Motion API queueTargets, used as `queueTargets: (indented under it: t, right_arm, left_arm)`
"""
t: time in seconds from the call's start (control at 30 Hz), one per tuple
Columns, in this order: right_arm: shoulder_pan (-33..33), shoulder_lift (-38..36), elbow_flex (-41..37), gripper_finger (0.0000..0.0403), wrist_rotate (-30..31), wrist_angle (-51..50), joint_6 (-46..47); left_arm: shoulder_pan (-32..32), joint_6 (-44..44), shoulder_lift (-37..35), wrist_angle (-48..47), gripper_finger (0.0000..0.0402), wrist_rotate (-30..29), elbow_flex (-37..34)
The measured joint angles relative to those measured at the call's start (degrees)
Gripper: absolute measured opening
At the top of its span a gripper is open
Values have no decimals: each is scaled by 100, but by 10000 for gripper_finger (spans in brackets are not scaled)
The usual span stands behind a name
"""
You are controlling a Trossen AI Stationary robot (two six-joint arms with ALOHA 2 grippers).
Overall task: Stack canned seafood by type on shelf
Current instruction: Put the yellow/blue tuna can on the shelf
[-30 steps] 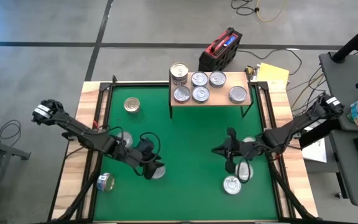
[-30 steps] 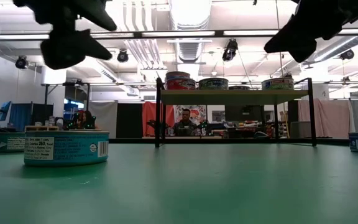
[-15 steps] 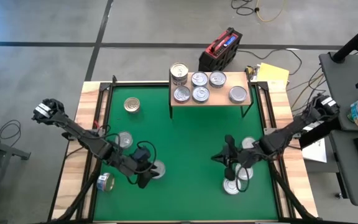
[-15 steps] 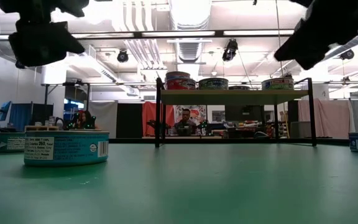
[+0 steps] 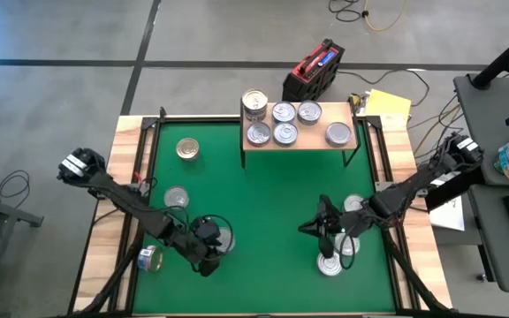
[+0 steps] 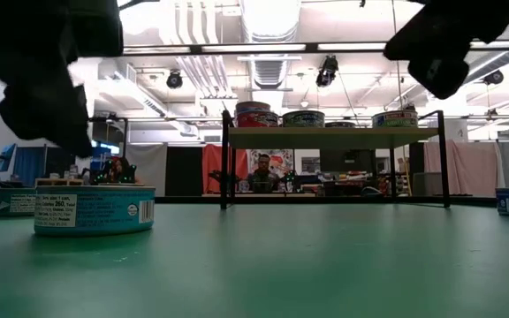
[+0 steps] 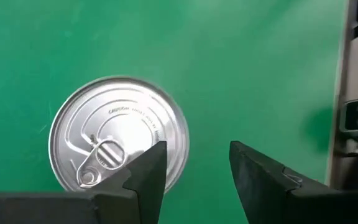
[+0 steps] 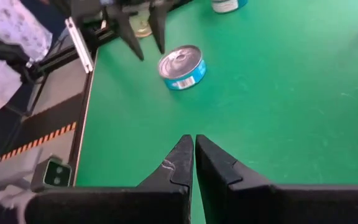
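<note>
The left gripper [image 7: 194,171], fingers parted, hangs beside the silver tuna can [image 7: 118,140]; it should centre over the can before closing. The right gripper [image 8: 194,155] waits closed.

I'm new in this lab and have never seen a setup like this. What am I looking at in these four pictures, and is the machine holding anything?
It is a robot with two dark jointed arms working over a green mat with a wooden border. One picture looks straight down, one looks level across the mat, and two come from cameras on the arms' wrists.

At the mat's far edge stands a small light-wood shelf on thin black legs, already carrying seven short round metal tins. More tins lie loose on the mat, such as a gold-topped tin.

The left pincer hangs open just above a silver-topped tin with a pull tab, one finger over its edge, not yet gripping. The right pincer is shut and empty; its camera sees a blue-labelled tin farther off. Nothing is held.
</note>
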Motion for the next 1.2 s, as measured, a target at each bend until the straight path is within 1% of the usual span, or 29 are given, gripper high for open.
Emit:
queueTargets:
  t: [0.13,0.3,0.6,0.67,0.87,1.13,1.2]
  right_arm:
    - [-242,80,6,9,-1,-6,28]
    - [-460,198,6,9,-59,10,72]
    - [-475,200,6,9,-48,6,50]
    - [-477,200,6,9,-48,-2,1]
    - [-477,211,6,9,-49,-124,35]
    - [-477,-34,4,9,-47,-925,352]
    - [-477,-76,4,9,-33,-975,371]
  left_arm:
    - [2,17,194,-100,134,-35,0]
    - [7,-107,258,-381,91,-98,4]
    - [7,-244,256,-405,8,-97,7]
    - [7,-258,256,-409,2,-96,7]
    - [7,-304,269,-668,1,-113,9]
    - [4,-207,347,-786,1,-225,9]
    - [3,-97,406,-772,1,-259,23]
